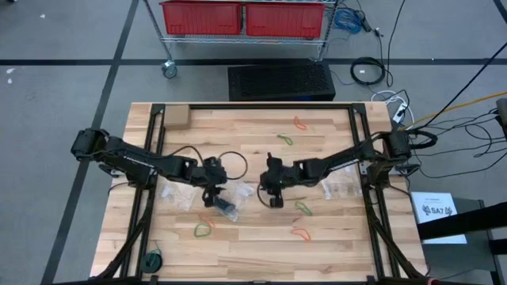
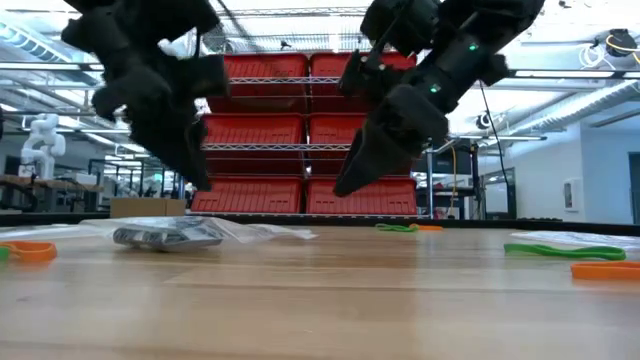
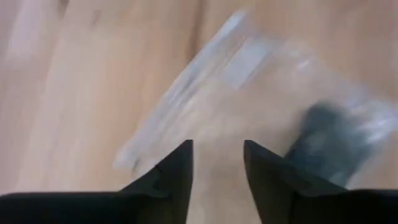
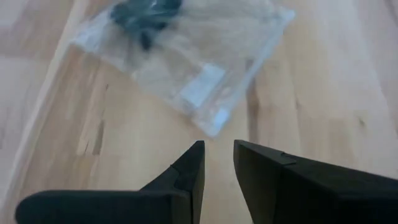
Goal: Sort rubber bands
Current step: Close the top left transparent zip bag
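High view: left hand (image 1: pixel 211 195), fingers apart and empty, hovers over a zip bag (image 1: pixel 224 205) holding black rubber bands (image 1: pixel 225 208); right hand (image 1: pixel 272 198), slightly parted, hangs nearby. Descending carelessly could snag the slippery bag.

text: "SA7" | white sheet (image 1: pixel 438 212) beside table: dark mark, "SA7"

zip bag (image 3: pixel 249 81) blurred, dark contents (image 3: pixel 323 140) indistinct
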Action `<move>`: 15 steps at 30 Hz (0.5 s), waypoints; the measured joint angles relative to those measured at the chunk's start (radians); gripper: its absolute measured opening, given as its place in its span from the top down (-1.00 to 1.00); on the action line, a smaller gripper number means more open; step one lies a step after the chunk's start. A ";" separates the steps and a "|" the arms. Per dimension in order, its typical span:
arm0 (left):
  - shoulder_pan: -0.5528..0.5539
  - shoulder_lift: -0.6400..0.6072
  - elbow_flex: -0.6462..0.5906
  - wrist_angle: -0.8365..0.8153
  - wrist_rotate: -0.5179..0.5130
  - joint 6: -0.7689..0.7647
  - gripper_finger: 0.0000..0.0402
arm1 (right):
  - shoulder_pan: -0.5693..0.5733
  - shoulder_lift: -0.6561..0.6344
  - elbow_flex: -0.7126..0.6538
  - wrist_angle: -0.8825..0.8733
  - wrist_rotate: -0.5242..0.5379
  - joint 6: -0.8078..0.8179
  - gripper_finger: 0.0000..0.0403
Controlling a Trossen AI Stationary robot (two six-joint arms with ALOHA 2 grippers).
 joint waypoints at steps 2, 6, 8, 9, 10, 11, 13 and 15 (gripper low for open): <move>0.000 0.000 -0.003 -0.054 -0.036 -0.078 0.43 | 0.037 0.003 0.000 0.003 0.057 -0.052 0.61; 0.000 0.000 -0.042 -0.056 -0.054 -0.162 0.73 | 0.088 0.015 0.001 0.049 0.117 -0.124 0.62; -0.001 0.000 -0.065 -0.026 -0.053 -0.186 0.89 | 0.093 0.030 0.001 0.067 0.114 -0.127 0.65; -0.001 0.000 -0.082 0.001 -0.053 -0.197 0.94 | 0.092 0.037 0.001 0.062 0.114 -0.128 0.67; -0.001 0.000 -0.100 0.036 -0.054 -0.210 0.96 | 0.092 0.047 0.000 0.067 0.111 -0.128 0.69; -0.001 0.000 -0.120 0.079 -0.053 -0.214 0.96 | 0.091 0.052 0.001 0.069 0.096 -0.128 0.72; 0.000 0.000 -0.150 0.149 -0.048 -0.213 0.96 | 0.092 0.058 0.000 0.074 0.077 -0.128 0.77; 0.004 0.006 -0.173 0.216 -0.041 -0.187 0.97 | 0.092 0.060 0.001 0.074 0.063 -0.128 0.81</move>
